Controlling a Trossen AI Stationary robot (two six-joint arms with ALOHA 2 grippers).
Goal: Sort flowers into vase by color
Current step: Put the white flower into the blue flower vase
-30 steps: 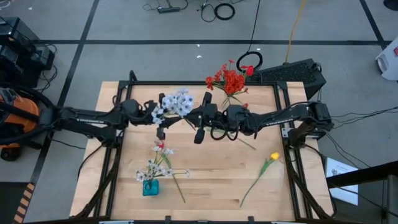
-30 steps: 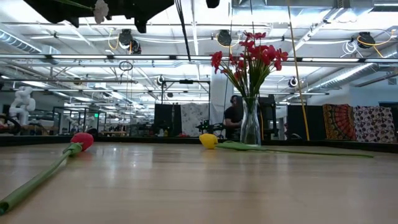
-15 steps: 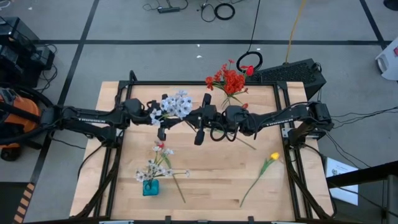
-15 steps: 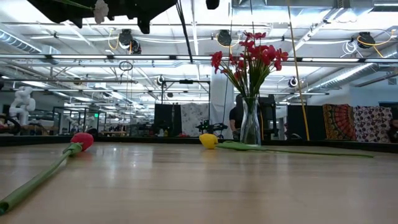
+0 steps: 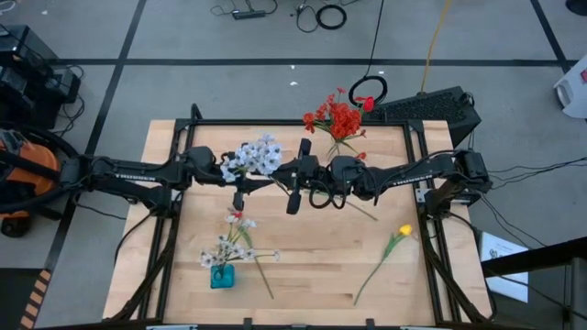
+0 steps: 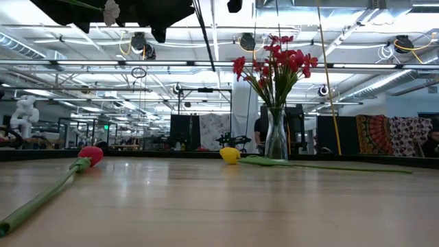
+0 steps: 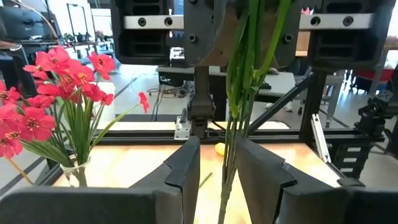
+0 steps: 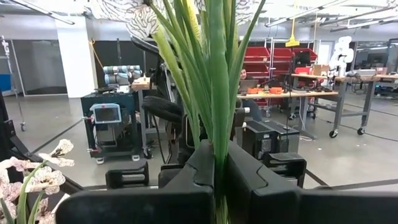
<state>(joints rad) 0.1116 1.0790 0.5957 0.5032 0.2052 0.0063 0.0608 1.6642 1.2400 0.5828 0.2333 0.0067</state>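
A spray of small white blossoms (image 5: pixel 257 156) is up in the air over the table's middle, held by its green stalks (image 8: pixel 214 93). My right gripper (image 5: pixel 286 174) reaches in from the table's right and is shut on those stalks. My left gripper (image 5: pixel 246 181) faces it from the left, open. Its two fingers stand on either side of the stalks (image 7: pixel 231 155) below the right gripper's hold; whether they touch the stalks cannot be told. A glass vase of red flowers (image 5: pixel 341 119) stands at the far edge. My right gripper pinches the bundle of green stalks (image 8: pixel 217 146) between its two fingers (image 8: pixel 245 171), coming level from the table's right and lying across the stalks. The spray is lifted clear of the table, with its leaves and white blossoms (image 8: pixel 146 15) above the fingers.
A small teal vase (image 5: pixel 222 277) with white blossoms stands near the front left. A yellow tulip (image 5: pixel 404 232) lies at the right side, its stalk toward the near edge. A red tulip (image 6: pixel 89 155) lies flat on the wood. The red-flower vase (image 6: pixel 276 134) stands behind.
My left gripper has crept a little toward the table's near edge. The white spray has shifted only slightly and remains in the air.
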